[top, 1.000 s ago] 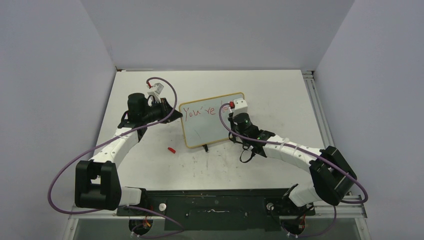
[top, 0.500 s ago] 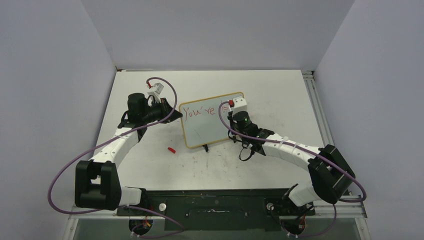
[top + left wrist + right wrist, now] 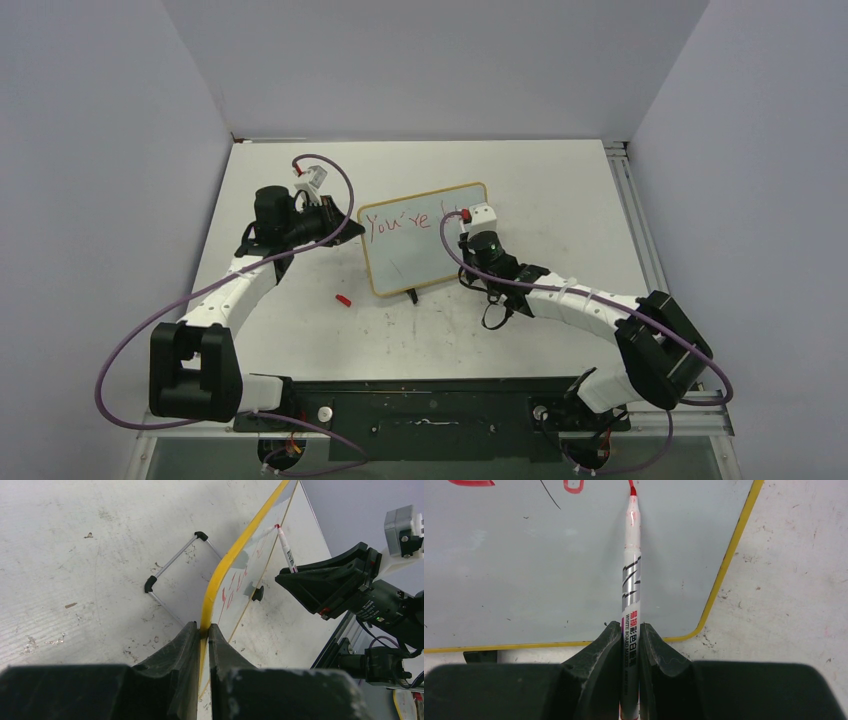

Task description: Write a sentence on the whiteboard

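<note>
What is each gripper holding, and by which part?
The left gripper clamps the whiteboard by its frame edge; the right gripper clamps the marker by its barrel, back from the tip.

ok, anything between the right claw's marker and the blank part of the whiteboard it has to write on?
Nothing visible. The right claw holds the marker with its tip at the whiteboard, just right of the red words; the board below is bare. The left claw pinches the board's left edge, off the writing area.
</note>
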Controlling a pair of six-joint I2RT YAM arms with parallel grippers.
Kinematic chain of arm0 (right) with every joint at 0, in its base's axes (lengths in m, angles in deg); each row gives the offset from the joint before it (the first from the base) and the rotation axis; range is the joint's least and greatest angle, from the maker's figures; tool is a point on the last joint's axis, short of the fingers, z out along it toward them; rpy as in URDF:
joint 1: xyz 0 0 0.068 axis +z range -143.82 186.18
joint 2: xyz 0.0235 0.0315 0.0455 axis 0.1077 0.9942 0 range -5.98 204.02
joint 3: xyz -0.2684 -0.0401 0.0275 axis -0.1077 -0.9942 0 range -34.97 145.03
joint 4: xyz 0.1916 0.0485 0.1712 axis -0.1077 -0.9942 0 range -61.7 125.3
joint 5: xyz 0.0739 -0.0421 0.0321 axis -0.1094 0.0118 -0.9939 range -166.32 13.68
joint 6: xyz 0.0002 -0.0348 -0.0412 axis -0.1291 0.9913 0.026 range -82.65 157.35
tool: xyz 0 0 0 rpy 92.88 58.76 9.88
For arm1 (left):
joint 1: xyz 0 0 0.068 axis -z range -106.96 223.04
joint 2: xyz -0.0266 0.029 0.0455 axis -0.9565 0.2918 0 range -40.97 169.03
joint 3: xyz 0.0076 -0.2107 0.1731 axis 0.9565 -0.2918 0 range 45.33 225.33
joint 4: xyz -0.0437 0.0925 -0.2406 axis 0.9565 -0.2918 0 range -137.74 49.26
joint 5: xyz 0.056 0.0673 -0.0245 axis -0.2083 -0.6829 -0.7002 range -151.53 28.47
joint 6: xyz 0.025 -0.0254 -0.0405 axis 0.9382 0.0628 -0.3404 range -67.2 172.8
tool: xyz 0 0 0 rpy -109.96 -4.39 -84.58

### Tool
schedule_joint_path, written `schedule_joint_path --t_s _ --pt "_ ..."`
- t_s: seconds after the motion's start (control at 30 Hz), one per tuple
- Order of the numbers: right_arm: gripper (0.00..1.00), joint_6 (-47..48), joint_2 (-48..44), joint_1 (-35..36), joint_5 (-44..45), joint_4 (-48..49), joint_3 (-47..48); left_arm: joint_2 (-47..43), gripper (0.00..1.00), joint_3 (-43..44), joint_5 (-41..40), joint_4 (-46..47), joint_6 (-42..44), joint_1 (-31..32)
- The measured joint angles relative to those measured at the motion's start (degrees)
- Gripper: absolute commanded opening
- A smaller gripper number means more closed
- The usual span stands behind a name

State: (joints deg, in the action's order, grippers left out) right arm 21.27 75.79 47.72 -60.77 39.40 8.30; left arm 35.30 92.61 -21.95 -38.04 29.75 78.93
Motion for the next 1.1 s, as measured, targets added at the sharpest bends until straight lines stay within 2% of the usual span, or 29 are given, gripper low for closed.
schedule_joint_path --t_s 1.1 --pt "0.05 1.99 0.42 -1.81 0.02 -1.33 3.67 -0.31 0.0 0.0 0.07 -0.02 0.22 0.0"
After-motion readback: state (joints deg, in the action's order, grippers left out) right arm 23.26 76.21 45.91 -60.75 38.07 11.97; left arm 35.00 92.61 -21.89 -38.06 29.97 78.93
